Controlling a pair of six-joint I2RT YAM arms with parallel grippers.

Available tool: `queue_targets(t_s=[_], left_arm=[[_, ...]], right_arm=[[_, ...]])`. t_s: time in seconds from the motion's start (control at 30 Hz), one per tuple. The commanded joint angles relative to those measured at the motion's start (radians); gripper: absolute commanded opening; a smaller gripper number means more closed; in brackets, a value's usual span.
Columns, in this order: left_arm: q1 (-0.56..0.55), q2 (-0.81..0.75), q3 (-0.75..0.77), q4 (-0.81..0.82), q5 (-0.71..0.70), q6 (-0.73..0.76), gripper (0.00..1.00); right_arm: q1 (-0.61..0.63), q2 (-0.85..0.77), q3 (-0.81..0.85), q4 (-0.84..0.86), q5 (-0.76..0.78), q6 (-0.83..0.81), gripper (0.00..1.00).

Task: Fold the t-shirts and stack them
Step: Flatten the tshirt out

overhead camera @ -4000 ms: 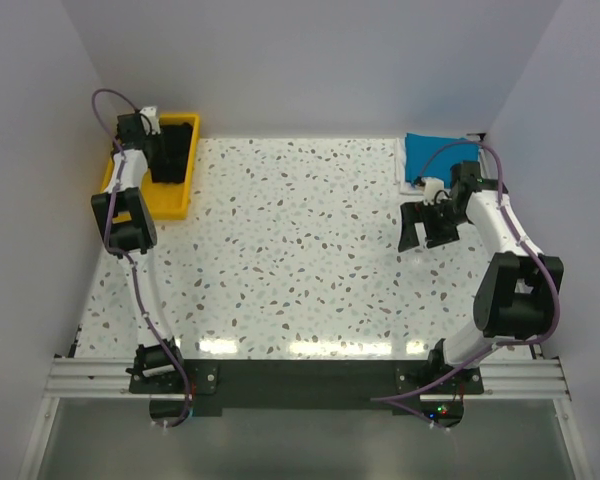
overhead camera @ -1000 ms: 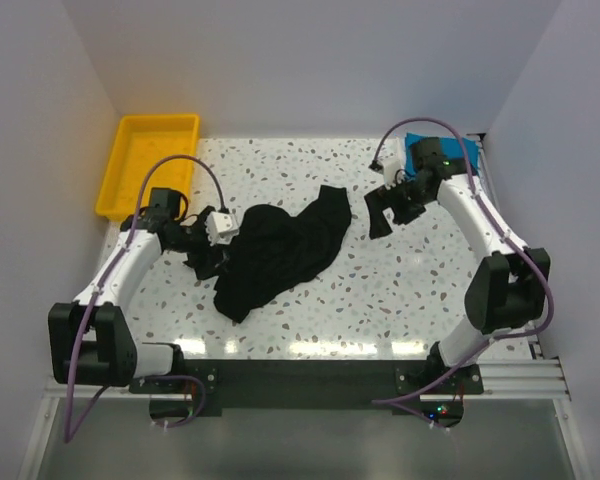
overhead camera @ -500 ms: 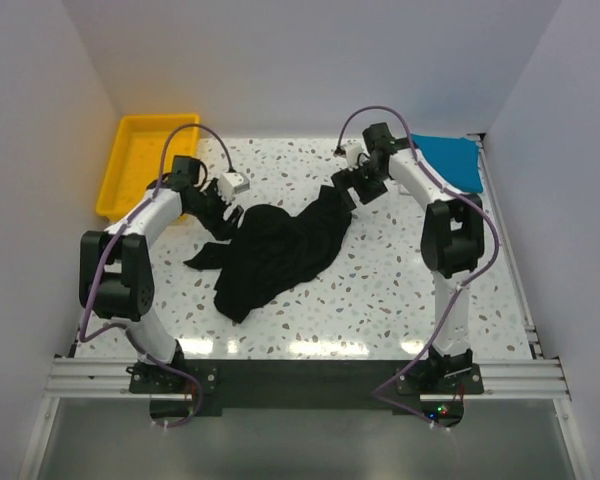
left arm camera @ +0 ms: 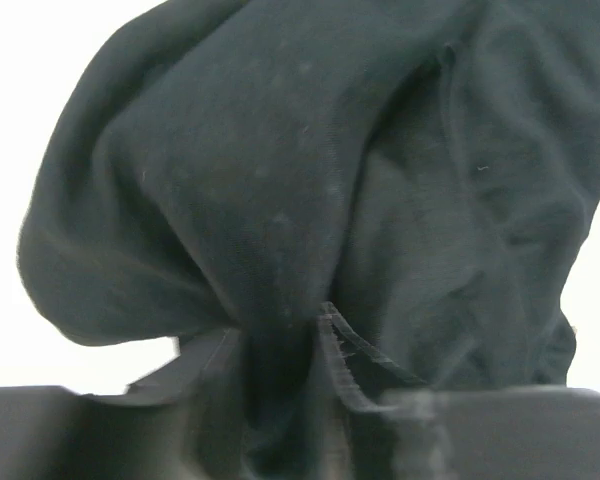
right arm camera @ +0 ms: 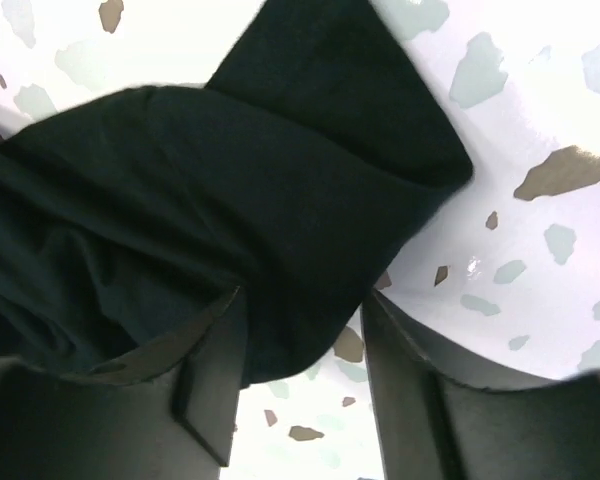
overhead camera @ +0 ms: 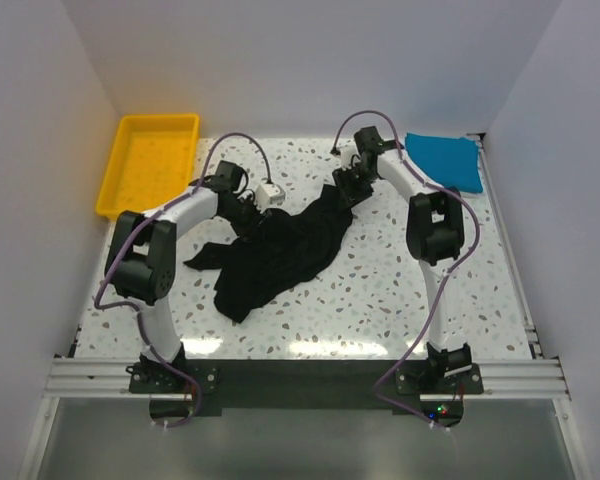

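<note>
A large black t-shirt point(overhead camera: 280, 245) lies crumpled in the middle of the speckled table. My left gripper point(overhead camera: 252, 207) is at its upper left edge. In the left wrist view the left gripper point(left arm camera: 275, 345) pinches a bunched fold of the black t-shirt point(left arm camera: 310, 180) that fills the gap. My right gripper point(overhead camera: 342, 188) is at the shirt's top right corner. In the right wrist view the right gripper point(right arm camera: 302, 305) straddles a corner of the black t-shirt point(right arm camera: 280, 200), jaws apart, with table showing between them. A folded bright blue t-shirt point(overhead camera: 445, 160) lies at the back right.
A yellow plastic tray point(overhead camera: 155, 165) stands at the back left corner. White walls close in the table on the left, back and right. The arms' bases and a metal rail point(overhead camera: 300, 375) run along the near edge.
Both arms have swung inward onto the black t-shirt's far edge, left from the left side, right from beside the blue shirt. Only the right gripper's jaws have narrowed.
</note>
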Motion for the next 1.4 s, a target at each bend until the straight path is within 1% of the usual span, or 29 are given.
queue_targets(t_s=[0.0,0.03,0.07,0.1,0.13,0.17,0.2,0.23,0.27,0.3,0.33,0.37,0.4,0.43,0.5,0.53,0.63,0.67,0.73,0.77,0.83,0.87,0.93,1.0,1.13,1.17,1.23,1.33,1.37], left_arm=[[-0.052,-0.09,-0.003,-0.024,0.016,0.039,0.26],[-0.07,-0.17,-0.022,-0.032,0.017,0.081,0.1],[-0.09,-0.211,-0.042,-0.042,0.013,0.104,0.01],[-0.142,-0.257,-0.094,-0.048,0.008,0.15,0.0],[-0.174,-0.341,-0.12,-0.064,0.003,0.18,0.0],[-0.214,-0.38,-0.146,-0.076,-0.027,0.204,0.0],[-0.31,-0.416,-0.206,-0.099,-0.055,0.248,0.0],[-0.367,-0.471,-0.24,-0.108,-0.081,0.266,0.0],[-0.423,-0.492,-0.276,-0.116,-0.145,0.279,0.0],[-0.532,-0.508,-0.348,-0.116,-0.18,0.296,0.0],[-0.584,-0.526,-0.385,-0.111,-0.214,0.302,0.0],[-0.662,-0.532,-0.419,-0.101,-0.274,0.306,0.09],[-0.69,-0.534,-0.476,-0.095,-0.3,0.312,0.21],[-0.71,-0.539,-0.491,-0.087,-0.32,0.309,0.4],[-0.713,-0.545,-0.481,-0.084,-0.313,0.287,0.45],[-0.708,-0.555,-0.467,-0.084,-0.307,0.277,0.48],[-0.624,-0.565,-0.377,-0.091,-0.229,0.226,0.53],[-0.539,-0.559,-0.313,-0.111,-0.158,0.217,0.53],[-0.44,-0.523,-0.248,-0.137,-0.089,0.189,0.53],[-0.346,-0.508,-0.191,-0.162,-0.025,0.181,0.53],[-0.258,-0.461,-0.144,-0.18,0.035,0.161,0.54],[-0.186,-0.444,-0.113,-0.177,0.07,0.149,0.55],[-0.111,-0.393,-0.079,-0.153,0.078,0.103,0.6],[-0.08,-0.35,-0.059,-0.13,0.057,0.053,0.63],[0.008,-0.218,-0.008,-0.095,0.049,-0.016,0.63],[0.031,-0.201,0.005,-0.088,0.025,-0.03,0.62],[0.039,-0.166,0.01,-0.088,-0.01,-0.043,0.59],[0.042,-0.172,-0.04,-0.073,-0.128,-0.061,0.57],[0.042,-0.18,-0.085,-0.067,-0.151,-0.063,0.57]], right_arm=[[0.004,0.0,0.02,0.0,-0.005,0.024,0.37],[0.006,-0.009,0.004,0.002,-0.005,0.019,0.3],[0.006,-0.029,-0.006,0.003,0.003,0.014,0.22],[0.006,-0.044,-0.031,0.006,0.006,0.01,0.04],[0.004,-0.058,-0.045,0.008,0.01,0.005,0.0],[0.004,-0.09,-0.061,0.009,0.015,0.002,0.0],[0.0,-0.107,-0.093,0.017,0.021,-0.006,0.0],[-0.003,-0.124,-0.111,0.025,0.021,-0.007,0.0],[-0.008,-0.161,-0.127,0.025,0.021,-0.009,0.0],[-0.016,-0.175,-0.151,0.019,0.017,-0.018,0.0],[-0.02,-0.193,-0.164,0.011,0.015,-0.027,0.0],[-0.025,-0.209,-0.176,-0.001,0.01,-0.038,0.0],[-0.034,-0.247,-0.217,-0.015,0.009,-0.062,0.0],[-0.036,-0.268,-0.245,-0.018,0.01,-0.075,0.0],[-0.039,-0.336,-0.332,-0.012,0.019,-0.119,0.0],[-0.039,-0.353,-0.36,-0.011,0.026,-0.134,0.0],[-0.04,-0.405,-0.432,-0.018,0.027,-0.18,0.0],[-0.039,-0.414,-0.443,-0.023,0.027,-0.193,0.0],[-0.04,-0.44,-0.47,-0.026,0.026,-0.202,0.0],[-0.039,-0.448,-0.481,-0.02,0.023,-0.21,0.0],[-0.04,-0.466,-0.506,-0.017,0.018,-0.217,0.0],[-0.039,-0.471,-0.512,-0.017,0.018,-0.222,0.0],[-0.04,-0.477,-0.523,-0.02,0.02,-0.227,0.0],[-0.04,-0.483,-0.536,-0.021,0.02,-0.233,0.0],[-0.04,-0.505,-0.569,-0.02,0.029,-0.243,0.0],[-0.039,-0.511,-0.575,-0.02,0.032,-0.248,0.0],[-0.039,-0.525,-0.593,-0.02,0.038,-0.254,0.0],[-0.039,-0.545,-0.615,-0.021,0.043,-0.26,0.0],[-0.039,-0.548,-0.618,-0.018,0.043,-0.262,0.0]])
